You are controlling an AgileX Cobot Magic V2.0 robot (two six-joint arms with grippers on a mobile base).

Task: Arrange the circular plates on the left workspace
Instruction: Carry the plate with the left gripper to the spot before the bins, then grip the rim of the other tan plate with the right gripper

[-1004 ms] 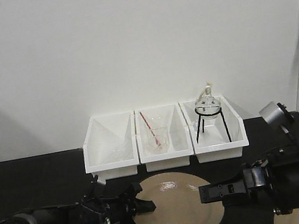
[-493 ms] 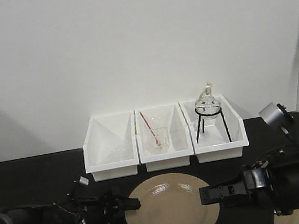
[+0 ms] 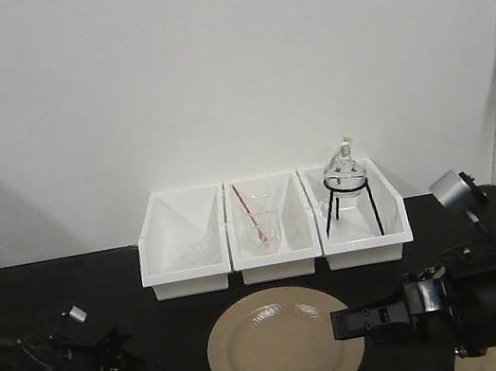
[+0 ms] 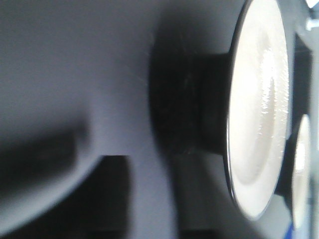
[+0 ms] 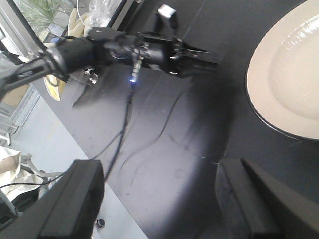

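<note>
Black countertop [image 3: 19, 303] has loads of bare room left of the circular plates [image 3: 283, 347], which sit front-centre just ahead of the white bins [image 3: 272, 229]. Left gripper [image 3: 130, 362] is well off their left rim and looks spread, but it's dark-on-dark. Right gripper [image 3: 340, 325], jaws wide, is high above the right rim.

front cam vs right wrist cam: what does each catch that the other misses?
Front only: the white bins, the flask on its stand, the wall. Right wrist only: the floor and clutter past the counter edge. Both: the tan plate, the left pincer off to the plate's side, the black countertop.
</note>
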